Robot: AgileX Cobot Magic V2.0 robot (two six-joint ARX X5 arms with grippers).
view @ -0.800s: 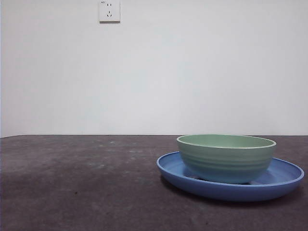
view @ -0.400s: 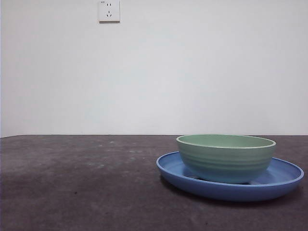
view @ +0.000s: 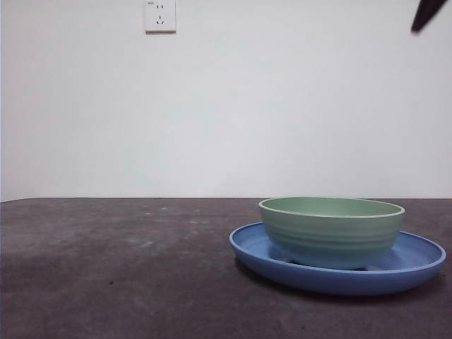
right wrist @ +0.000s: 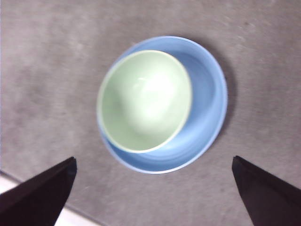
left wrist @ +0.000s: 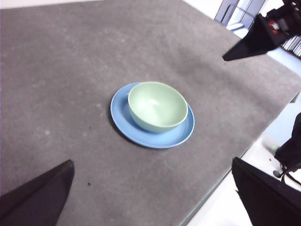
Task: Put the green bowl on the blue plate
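While both grippers hang clear of the dishes, status by item:

right gripper (right wrist: 150, 197): jaws spread wide, nothing between them; off to the side of the bowl and plate, tilted down toward them (likely the black tip at the top corner of the front view, judged from position only).

left gripper (left wrist: 150, 197): jaws wide apart, empty; high and off to the side, angled view across the table (left wrist: 70, 70), well apart from the dishes. Reads as the waiting arm.

green bowl (right wrist: 145, 100): upright, sitting inside the blue plate, off-centre toward one side of the rim; untouched by either gripper. Front view shows base down on the plate floor (view: 332, 232).

blue plate (right wrist: 211, 94): flat on the table, wider crescent of bare blue showing on one side of the bowl.

why placed so: bowl resting in plate with no grip on it suggests placement done; wide jaws fit a release posture.

arm pose: right arm raised with wrist slanting down toward the stack; left arm raised, tilted, near the table edge.

task progress: looks complete (judgement only).

risk: low; off-centre seat looks stable, no tilt visible.
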